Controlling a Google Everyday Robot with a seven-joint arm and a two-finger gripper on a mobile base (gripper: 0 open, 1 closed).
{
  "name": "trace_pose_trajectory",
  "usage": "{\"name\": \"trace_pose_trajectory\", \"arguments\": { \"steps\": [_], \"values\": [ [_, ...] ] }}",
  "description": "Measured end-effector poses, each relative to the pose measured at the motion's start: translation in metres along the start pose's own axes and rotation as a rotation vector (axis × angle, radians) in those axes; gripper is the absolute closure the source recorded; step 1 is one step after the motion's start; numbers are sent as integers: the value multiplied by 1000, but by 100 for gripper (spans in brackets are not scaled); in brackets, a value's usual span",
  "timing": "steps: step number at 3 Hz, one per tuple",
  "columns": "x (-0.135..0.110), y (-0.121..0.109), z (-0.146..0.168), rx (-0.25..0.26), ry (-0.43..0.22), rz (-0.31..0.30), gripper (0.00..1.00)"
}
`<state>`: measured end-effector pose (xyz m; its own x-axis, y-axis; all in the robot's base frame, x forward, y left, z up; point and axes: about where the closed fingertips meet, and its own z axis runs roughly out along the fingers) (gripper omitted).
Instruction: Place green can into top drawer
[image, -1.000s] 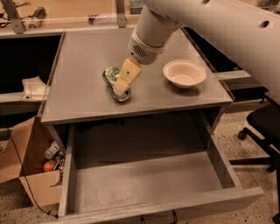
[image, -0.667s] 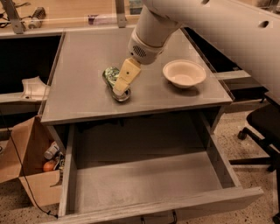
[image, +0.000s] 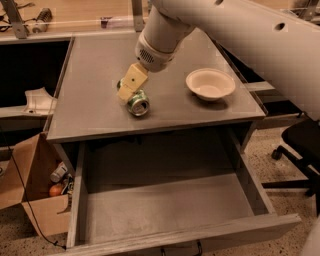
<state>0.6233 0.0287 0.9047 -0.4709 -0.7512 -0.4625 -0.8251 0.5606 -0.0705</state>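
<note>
The green can (image: 138, 103) lies on its side on the grey desk top (image: 95, 75), left of centre, with its silver end facing the front. My gripper (image: 129, 86), with cream-coloured tips, is right at the can, touching or just over its back upper left side. The white arm reaches down to it from the upper right. The top drawer (image: 165, 210) is pulled out below the desk's front edge; its flat grey bottom is bare.
A cream bowl (image: 210, 84) stands on the right of the desk top. A cardboard box (image: 27, 190) with small items sits on the floor at the left. A black office chair (image: 300, 150) is at the right. White paper (image: 40, 100) lies on the left shelf.
My gripper has shifted a little to the left, and more of the can's front end shows now. The can still lies on the desk.
</note>
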Motion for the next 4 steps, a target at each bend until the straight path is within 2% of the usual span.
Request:
{"name": "trace_pose_trajectory", "arguments": {
  "steps": [1,2,3,4],
  "values": [
    [0,2,5,-11,4,4,0],
    [-1,14,33,-74,26,15,0],
    [-3,12,36,-75,27,28,0],
    [-14,2,50,-77,35,81,0]
  ]
}}
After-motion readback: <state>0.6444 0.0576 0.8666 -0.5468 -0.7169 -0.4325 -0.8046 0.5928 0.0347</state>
